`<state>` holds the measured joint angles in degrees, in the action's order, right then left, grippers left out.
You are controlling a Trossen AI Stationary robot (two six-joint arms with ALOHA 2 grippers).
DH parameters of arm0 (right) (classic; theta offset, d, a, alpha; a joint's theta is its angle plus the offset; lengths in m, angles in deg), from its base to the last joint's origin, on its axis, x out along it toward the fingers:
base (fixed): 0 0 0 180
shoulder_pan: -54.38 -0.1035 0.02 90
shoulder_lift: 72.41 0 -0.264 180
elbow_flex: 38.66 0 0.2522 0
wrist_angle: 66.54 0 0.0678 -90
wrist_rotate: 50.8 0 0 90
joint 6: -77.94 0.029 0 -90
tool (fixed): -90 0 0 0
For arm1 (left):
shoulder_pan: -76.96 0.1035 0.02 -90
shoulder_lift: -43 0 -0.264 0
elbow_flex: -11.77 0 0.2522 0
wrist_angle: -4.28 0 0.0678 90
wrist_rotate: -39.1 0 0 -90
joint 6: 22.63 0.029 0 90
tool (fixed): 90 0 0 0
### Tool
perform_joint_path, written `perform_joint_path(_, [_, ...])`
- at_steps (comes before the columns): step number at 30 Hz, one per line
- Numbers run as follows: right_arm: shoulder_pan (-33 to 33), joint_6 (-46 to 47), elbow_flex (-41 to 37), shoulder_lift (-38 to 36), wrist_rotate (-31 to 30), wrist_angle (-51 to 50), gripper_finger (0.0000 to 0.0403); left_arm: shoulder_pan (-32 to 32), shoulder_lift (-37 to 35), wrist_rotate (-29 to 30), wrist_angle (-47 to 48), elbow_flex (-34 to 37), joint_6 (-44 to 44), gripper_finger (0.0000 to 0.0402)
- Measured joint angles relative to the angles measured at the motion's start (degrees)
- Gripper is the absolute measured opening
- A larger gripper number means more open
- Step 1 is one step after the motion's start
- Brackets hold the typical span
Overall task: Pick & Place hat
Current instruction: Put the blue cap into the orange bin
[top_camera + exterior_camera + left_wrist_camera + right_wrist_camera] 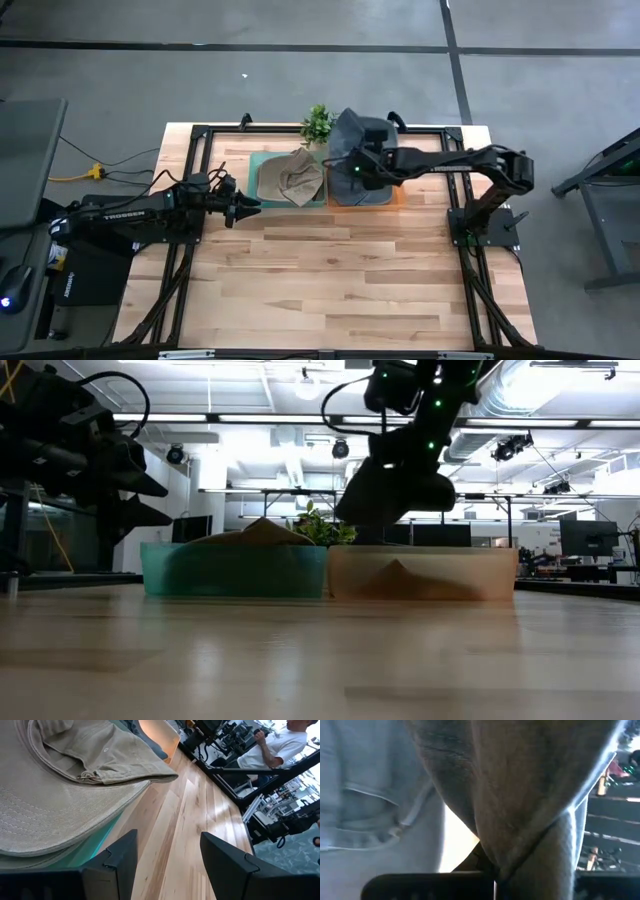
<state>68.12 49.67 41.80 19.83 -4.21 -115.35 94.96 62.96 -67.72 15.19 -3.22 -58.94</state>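
The right gripper [352,166] is clamped on a grey hat [352,133], lifted over the orange bin [420,572] though its fingers seem buried in cloth, while the left gripper [247,206] hangs parted beside the teal bin [258,180] holding a tan hat [300,176].

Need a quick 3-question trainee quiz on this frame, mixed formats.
1. True or false: the right gripper holds the dark grey-blue fabric hat above the orange translucent bin.
2. Which bin holds the khaki fabric hat? A) teal translucent bin B) orange bin
3. Fill in: the left gripper waits beside the teal bin with its jaws ____.

Key: 1 true; 2 A; 3 open.
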Motion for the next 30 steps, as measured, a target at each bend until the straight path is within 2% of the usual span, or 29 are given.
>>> perform_joint_path(8, [-3.9,4.8,-0.1,0.6,7.3,-0.3,0.0006,0.0,0.0,0.0,0.0,0.0,0.0,0.0192])
perform_joint_path(11, [-5.0,6.4,-2.4,0.2,8.9,0.5,0.0006,0.0,0.0,0.0,0.0,0.0,0.0,0.0192])
perform_joint_path(17, [-7.2,8.9,-9.6,-0.8,7.8,3.9,0.0006,0.0,0.0,0.0,0.0,0.0,0.0,0.0192])
perform_joint_path(24, [-6.5,9.6,-13.0,-0.8,9.5,9.0,0.0006,0.0,0.0,-0.2,0.0,0.0,0.0,0.0192])
perform_joint_path(30, [-5.8,13.2,-14.1,-0.8,13.3,8.7,0.0036,0.0,0.0,-0.2,0.0,0.0,0.0,0.0192])
